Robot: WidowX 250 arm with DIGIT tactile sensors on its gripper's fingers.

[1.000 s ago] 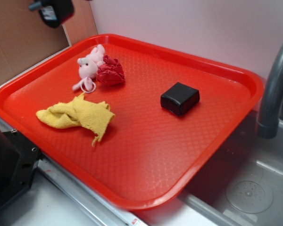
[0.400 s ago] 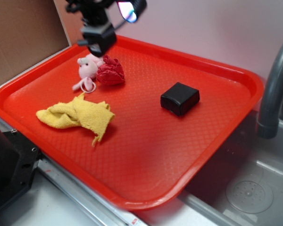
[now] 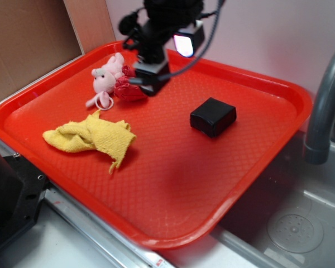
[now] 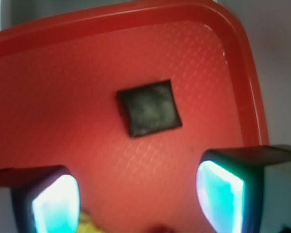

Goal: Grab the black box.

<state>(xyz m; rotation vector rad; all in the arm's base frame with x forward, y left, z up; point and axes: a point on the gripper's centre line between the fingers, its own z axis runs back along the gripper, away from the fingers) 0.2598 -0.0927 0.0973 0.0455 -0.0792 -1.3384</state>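
Black box (image 3: 213, 116) lies apart from the raised, spread gripper (image 3: 150, 82).

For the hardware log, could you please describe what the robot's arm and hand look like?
The arm is black with dark cables looping beside it. The hand is black and blocky with a lit panel; in the wrist view, its fingers are dark-edged with glowing cyan-white pads.

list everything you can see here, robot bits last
tray: 1, red, on the counter, holding the loose items
black box: 1, black, right of the tray's centre, untouched
plush toy: 1, pink, far left of tray
crumpled cloth: 1, red, against the plush toy
towel: 1, yellow, near left of tray
faucet: 1, grey, right edge, over the sink
sink: 1, grey metal, lower right
gripper: 1, black, open, above the tray beside the red cloth
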